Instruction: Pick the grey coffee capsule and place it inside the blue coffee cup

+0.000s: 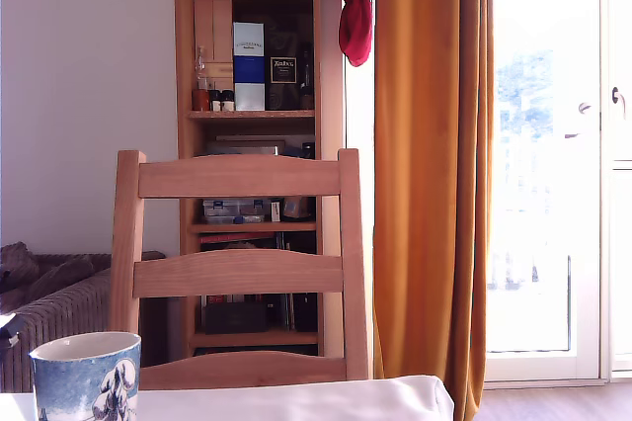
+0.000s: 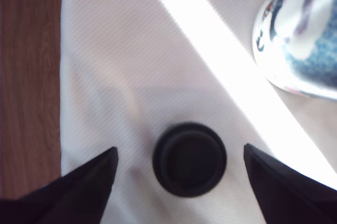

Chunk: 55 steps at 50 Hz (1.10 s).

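Note:
In the wrist view a dark grey round coffee capsule lies on the white tablecloth. My gripper hangs over it, open, with one dark fingertip on each side of the capsule and not touching it. The blue coffee cup, blue and white patterned, shows blurred at the frame's edge a short way beyond the capsule. In the exterior view the same cup stands at the lower left on the table; the capsule and the gripper are out of that view.
A wooden chair stands behind the table, with a bookshelf and an orange curtain further back. In the wrist view the tablecloth ends at an edge, with the brown wooden tabletop beyond. A bright sun stripe crosses the cloth.

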Motion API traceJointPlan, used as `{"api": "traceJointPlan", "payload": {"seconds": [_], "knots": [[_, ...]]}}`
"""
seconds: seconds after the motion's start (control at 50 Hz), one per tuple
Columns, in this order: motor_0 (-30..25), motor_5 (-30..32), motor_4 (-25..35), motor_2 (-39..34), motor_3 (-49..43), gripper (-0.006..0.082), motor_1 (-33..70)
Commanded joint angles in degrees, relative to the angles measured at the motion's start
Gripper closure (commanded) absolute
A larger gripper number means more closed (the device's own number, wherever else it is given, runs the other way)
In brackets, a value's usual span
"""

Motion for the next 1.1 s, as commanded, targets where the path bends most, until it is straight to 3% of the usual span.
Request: {"api": "traceJointPlan", "payload": {"seconds": [0.0,0.06,0.2,0.26,0.76,1.08], "knots": [[-0.2,0.4,0.0,0.5,1.1,0.0095,0.8],[-0.2,0.4,0.0,0.5,1.5,0.0174,0.8],[-0.2,0.4,0.0,0.5,1.0,0.0479,0.8],[-0.2,0.4,0.0,0.5,1.0,0.0536,0.8],[-0.1,0.5,0.5,1.3,-0.5,0.0538,0.2],[-0.2,-1.0,1.1,3.1,0.3,0.0538,-11.1]]}}
